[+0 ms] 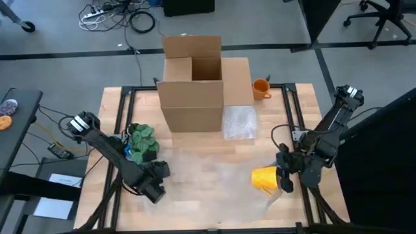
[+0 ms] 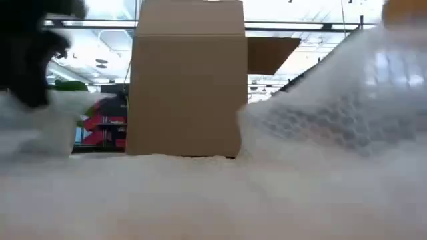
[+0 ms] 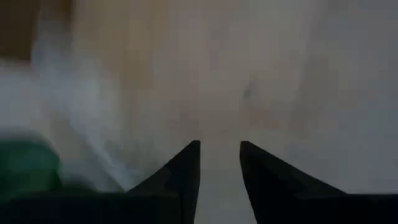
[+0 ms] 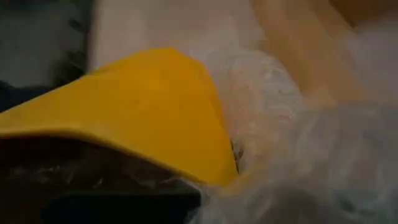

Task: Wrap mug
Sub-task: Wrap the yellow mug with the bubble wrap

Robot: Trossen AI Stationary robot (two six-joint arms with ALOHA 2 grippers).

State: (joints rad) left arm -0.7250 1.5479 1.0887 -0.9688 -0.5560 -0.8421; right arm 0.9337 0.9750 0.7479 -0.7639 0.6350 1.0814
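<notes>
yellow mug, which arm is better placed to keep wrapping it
Right. The right gripper is at the yellow mug on the bubble wrap; the left gripper sits across the sheet, beside the green object.

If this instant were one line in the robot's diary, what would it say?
task: wrap mug | right gripper: at yellow mug on bubble wrap | left gripper: low over wrap, open | box: open

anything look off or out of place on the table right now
Mostly tidy. The yellow mug lies on its side at the right gripper on the bubble wrap, not upright. A second, orange mug sits apart at the table's far edge beside the cardboard box. No spills or damage visible.
</notes>
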